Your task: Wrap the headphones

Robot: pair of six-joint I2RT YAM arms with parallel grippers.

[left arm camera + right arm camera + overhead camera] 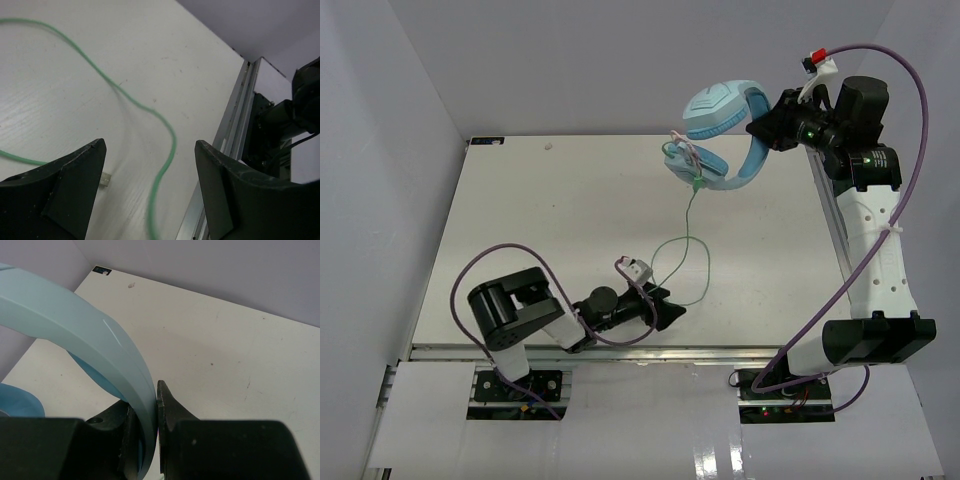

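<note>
The light blue headphones (725, 135) hang in the air at the back of the table, held by the headband (90, 335). My right gripper (767, 128) is shut on that headband, one finger on each side of it (146, 415). The pale green cable (690, 225) drops from an ear cup, with some turns wound near the cup, and loops on the table. My left gripper (672, 310) stands open low over the near part of the table, with the cable's loop (165, 160) lying between its fingers, untouched. A small plug-like piece (105, 179) lies beside the left finger.
The white table (550, 220) has a metal rail (227, 135) along its near and right edges. Grey walls close in the back and sides. Purple arm cables (910, 110) arc over the right arm and loop by the left arm's base.
</note>
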